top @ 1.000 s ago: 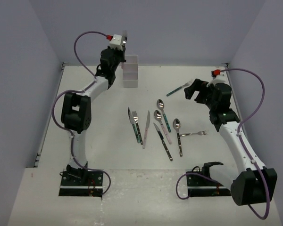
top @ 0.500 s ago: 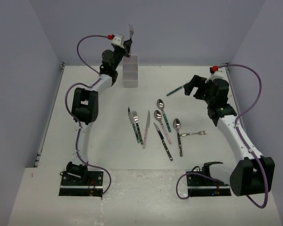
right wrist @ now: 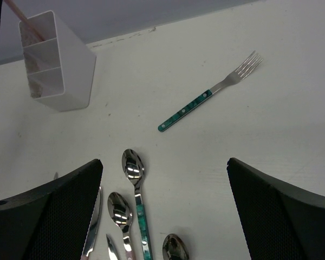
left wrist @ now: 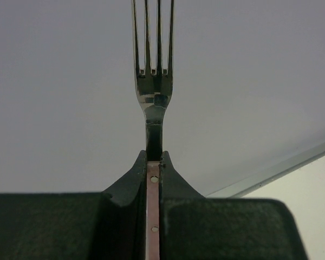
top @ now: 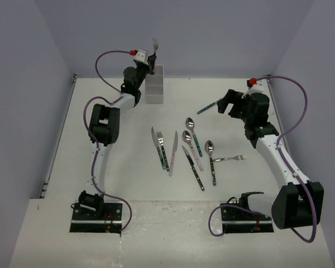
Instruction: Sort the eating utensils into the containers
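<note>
The left jaws squeeze tight on a pink fork (left wrist: 153,81), prongs up, right above the back end of the white holder (top: 154,86). The right jaws are wide apart and hold nothing, up over a teal fork (right wrist: 206,100) lying right of the holder. More forks, knives and spoons (top: 186,135) lie on the worktop (top: 117,167) in front of it.

The held fork (left wrist: 153,81) loses its tine tips past the top edge of the left wrist view, and its handle is buried inside the left gripper (left wrist: 154,158), only a thin pink strip showing. In the right wrist view the right gripper (right wrist: 163,162) has both fingers (right wrist: 49,216) cropped by the bottom edge; one covers most of a knife (right wrist: 96,222), while the teal-handled spoon (right wrist: 132,165) and two more spoons (right wrist: 118,205) run off below. From above, the teal fork (top: 205,108) has its tines lost against the right gripper
</note>
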Robot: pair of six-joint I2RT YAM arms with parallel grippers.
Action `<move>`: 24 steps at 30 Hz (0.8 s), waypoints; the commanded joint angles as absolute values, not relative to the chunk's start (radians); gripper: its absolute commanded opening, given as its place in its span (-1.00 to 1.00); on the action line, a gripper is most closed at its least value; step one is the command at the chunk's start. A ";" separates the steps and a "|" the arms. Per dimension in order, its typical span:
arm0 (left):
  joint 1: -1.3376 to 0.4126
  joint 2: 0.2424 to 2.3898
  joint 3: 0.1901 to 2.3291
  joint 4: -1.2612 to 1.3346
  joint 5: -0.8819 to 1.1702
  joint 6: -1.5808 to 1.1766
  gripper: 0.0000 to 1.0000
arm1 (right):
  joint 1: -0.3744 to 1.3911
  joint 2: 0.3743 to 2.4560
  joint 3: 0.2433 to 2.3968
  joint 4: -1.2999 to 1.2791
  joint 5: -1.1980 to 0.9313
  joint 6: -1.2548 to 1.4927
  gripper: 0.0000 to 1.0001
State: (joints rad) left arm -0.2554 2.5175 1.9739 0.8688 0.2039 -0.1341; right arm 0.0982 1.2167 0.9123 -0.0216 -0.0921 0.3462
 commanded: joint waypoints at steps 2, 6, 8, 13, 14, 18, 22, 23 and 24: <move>-0.255 2.464 1.898 0.986 0.195 -0.087 -0.94 | 0.101 1.212 0.940 0.006 -0.066 0.336 0.98; -0.256 2.384 1.809 1.006 0.230 -0.057 -0.23 | 0.101 1.210 0.937 0.003 -0.063 0.336 0.98; -0.258 2.347 1.743 1.015 0.233 -0.049 0.11 | 0.101 1.206 0.934 0.003 -0.058 0.339 0.98; -0.262 2.148 1.513 1.063 0.224 -0.041 0.97 | 0.101 1.183 0.931 -0.015 -0.064 0.342 0.98; -0.268 2.113 1.488 1.045 0.225 -0.032 1.00 | 0.103 1.183 0.934 -0.031 -0.063 0.345 0.98; -0.302 1.899 1.411 0.777 0.131 -0.038 1.00 | 0.104 1.184 0.930 -0.064 -0.034 0.370 0.98; -0.370 1.801 1.442 0.265 -0.096 -0.118 1.00 | 0.106 1.196 0.930 -0.092 0.040 0.403 0.98; -0.397 1.786 1.450 0.186 -0.125 -0.162 1.00 | 0.107 1.206 0.931 -0.098 0.058 0.405 0.98; -0.411 1.776 1.454 0.041 -0.142 -0.167 1.00 | 0.107 1.210 0.934 -0.100 0.069 0.416 0.98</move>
